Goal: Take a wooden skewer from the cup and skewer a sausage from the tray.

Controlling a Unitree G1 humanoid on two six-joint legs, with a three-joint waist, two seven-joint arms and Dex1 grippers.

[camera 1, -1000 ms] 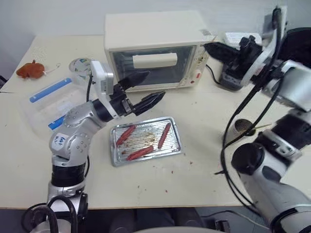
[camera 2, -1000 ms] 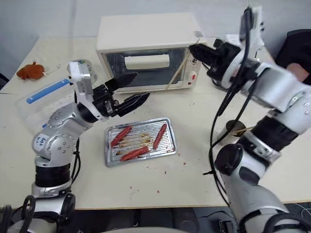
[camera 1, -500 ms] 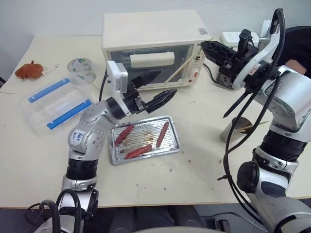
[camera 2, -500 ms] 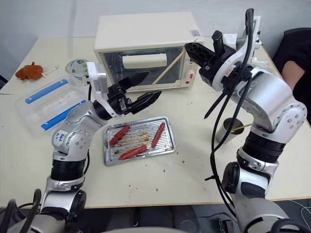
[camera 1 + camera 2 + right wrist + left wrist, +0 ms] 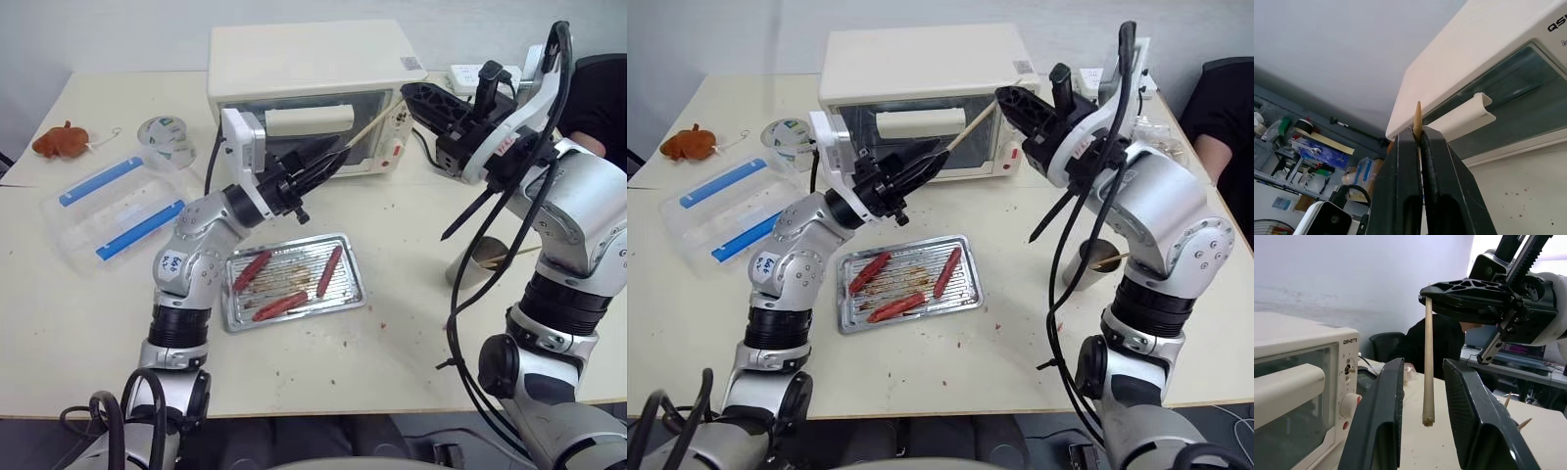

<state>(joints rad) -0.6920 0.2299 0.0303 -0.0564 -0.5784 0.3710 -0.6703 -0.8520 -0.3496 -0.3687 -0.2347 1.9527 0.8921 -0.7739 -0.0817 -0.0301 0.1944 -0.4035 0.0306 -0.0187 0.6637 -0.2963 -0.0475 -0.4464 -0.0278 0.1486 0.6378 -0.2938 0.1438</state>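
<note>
The wooden skewer [image 5: 972, 125] is being held in the air in front of the toaster oven [image 5: 921, 73], well above the tray [image 5: 909, 284]. Its upper end is being pinched by the right gripper [image 5: 1003, 98], whose 2 fingers are pressed together on the stick, with the pointed tip seen poking out past them in the right wrist view [image 5: 1418, 111]. From there the skewer is slanting down toward the left gripper [image 5: 939, 157]. In the left wrist view, the blunt lower end [image 5: 1428, 420] is hanging between the 2 fingers [image 5: 1382, 421] of that gripper, which are standing partly apart with a gap visible on each side of the stick, so no contact is being shown.

3 sausages are lying in the tray on the table [image 5: 921, 362]: 1 sausage [image 5: 947, 271] at the right side, another [image 5: 871, 272] at the left, and a third [image 5: 896, 307] near the front edge. The cup [image 5: 1087, 262], with more skewers in it, is standing behind the right arm, well apart from the tray.
</note>
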